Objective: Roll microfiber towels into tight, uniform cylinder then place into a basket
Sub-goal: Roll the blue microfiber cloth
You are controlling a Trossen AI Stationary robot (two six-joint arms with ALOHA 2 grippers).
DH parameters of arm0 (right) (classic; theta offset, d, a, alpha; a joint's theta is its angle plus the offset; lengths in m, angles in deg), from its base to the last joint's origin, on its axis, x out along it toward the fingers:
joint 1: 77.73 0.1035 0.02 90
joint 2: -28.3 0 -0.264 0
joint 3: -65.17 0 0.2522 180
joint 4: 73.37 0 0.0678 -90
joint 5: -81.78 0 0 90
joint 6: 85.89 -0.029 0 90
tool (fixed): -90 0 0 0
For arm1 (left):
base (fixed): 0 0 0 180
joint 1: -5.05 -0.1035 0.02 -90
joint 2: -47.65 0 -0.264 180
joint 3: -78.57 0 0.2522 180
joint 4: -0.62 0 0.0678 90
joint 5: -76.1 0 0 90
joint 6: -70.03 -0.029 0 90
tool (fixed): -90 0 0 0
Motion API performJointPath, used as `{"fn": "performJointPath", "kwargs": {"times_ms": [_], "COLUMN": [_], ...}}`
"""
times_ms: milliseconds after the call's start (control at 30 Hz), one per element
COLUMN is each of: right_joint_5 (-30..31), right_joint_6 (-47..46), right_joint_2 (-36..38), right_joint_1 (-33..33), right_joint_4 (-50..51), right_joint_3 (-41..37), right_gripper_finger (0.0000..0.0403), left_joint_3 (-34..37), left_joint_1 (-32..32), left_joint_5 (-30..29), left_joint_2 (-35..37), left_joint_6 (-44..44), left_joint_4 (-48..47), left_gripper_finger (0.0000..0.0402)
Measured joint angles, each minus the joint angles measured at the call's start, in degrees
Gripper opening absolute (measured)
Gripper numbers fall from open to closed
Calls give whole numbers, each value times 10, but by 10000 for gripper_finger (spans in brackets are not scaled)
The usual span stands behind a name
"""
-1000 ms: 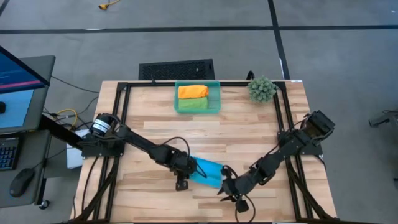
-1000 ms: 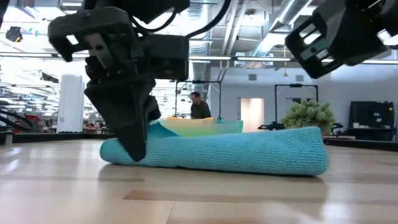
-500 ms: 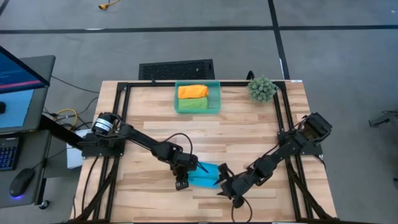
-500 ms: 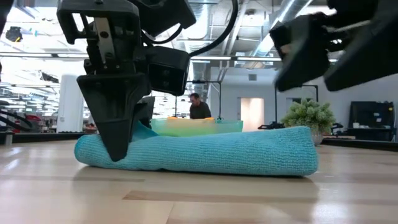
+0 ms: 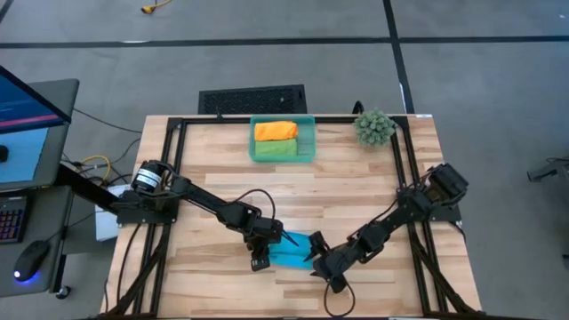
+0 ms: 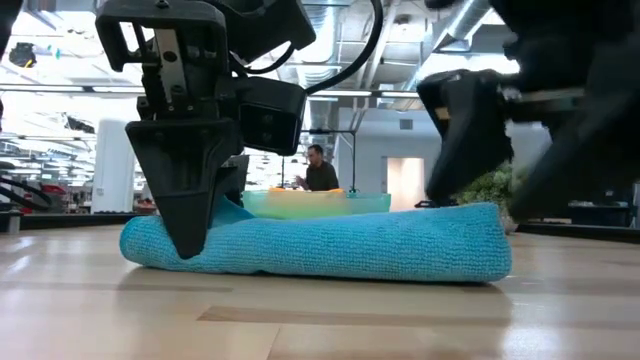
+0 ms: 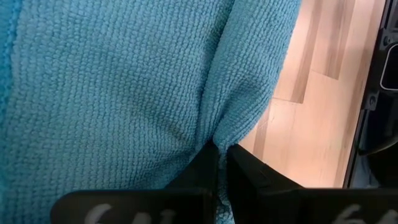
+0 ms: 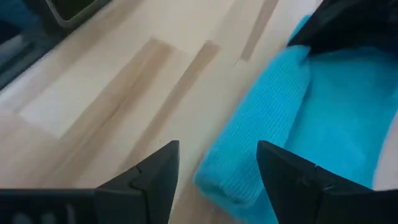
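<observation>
Sky-blue microfiber towel roll [image 5: 292, 251] lies low-centre of the high view on the pale wood-plank table [image 5: 356, 178], long axis left-right. Left gripper [image 5: 259, 260] is pinched tight on its left end; left wrist view shows cloth bunched between the closed fingertips [image 7: 211, 163]. Right gripper [image 5: 324, 268], jaws wide and empty, sits just right of the roll's other end; right wrist view shows that end between its fingers. Translucent teal plastic basket [image 5: 307, 120], top centre, holds orange and green rolls. Low view hides most of the basket's contents.
</observation>
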Motion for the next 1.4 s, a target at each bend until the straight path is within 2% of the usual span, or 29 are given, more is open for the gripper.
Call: {"fn": "performJointPath", "kwargs": {"times_ms": [167,400,733,900,1267,1400], "right_joint_5": [-17,-5,-2,-2,17,17], "right_joint_6": [-4,-90,-91,-97,-163,-212], "right_joint_2": [-33,-53,-44,-43,-47,-46], "right_joint_1": [1,-14,-10,-14,-45,-58], "right_joint_4": [-7,3,25,77,122,137], "right_joint_3": [0,3,27,45,47,48], "right_gripper_finger": [239,239,240,240,239,223], "left_joint_3": [0,0,0,0,-1,-1], "left_joint_1": [0,0,0,1,1,1], "left_joint_5": [1,2,11,16,15,19], "left_joint_2": [0,0,0,0,0,0], "left_joint_6": [0,-2,-7,-11,-11,-22], "left_joint_4": [0,-1,-3,-5,-9,-9], "left_gripper_finger": [6,6,6,6,6,6]}}
